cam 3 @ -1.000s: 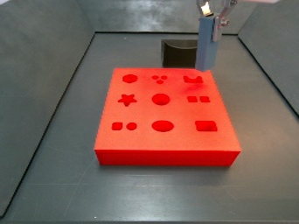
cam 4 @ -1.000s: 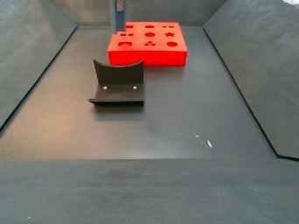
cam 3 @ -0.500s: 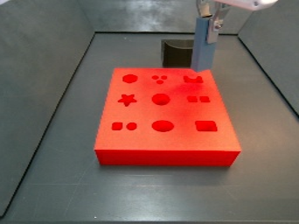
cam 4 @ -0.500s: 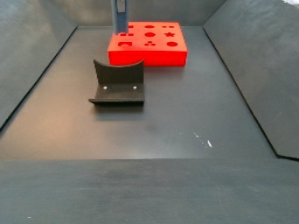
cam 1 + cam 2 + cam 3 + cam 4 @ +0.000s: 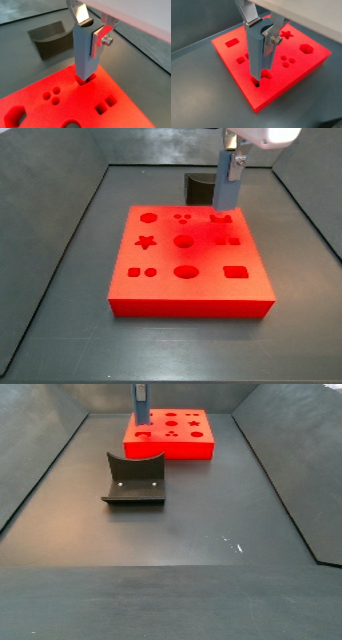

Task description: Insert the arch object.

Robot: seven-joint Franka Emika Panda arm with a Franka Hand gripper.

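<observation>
— At the foot of the blue-grey bar (image 5: pixel 87 50), item one?
— Arch object (image 5: pixel 84 79): none shows; the dark sliver is just the open part of the arch-shaped hole of the red board (image 5: pixel 40 107). Same dark spot in both wrist views (image 5: pixel 256 81); the rest is hidden by the bar. Too small to make out in either side view.
— Item two, the tool?
— Tool (image 5: pixel 92 32): upright above that hole, near the board's edge on the fixture side (image 5: pixel 230 168). Silver plates lie close on either side of the bar; whether they pinch it or merely flank it, I cannot tell.
— Item three?
— Red board, flat on the desk (image 5: pixel 201 554), with star, round and square holes open across its top (image 5: pixel 187 293).
— Last entry?
— Fixture (image 5: pixel 134 479): dark bracket on its base plate, standing on the desk apart from the board, just behind it in a side view (image 5: pixel 201 186).
</observation>
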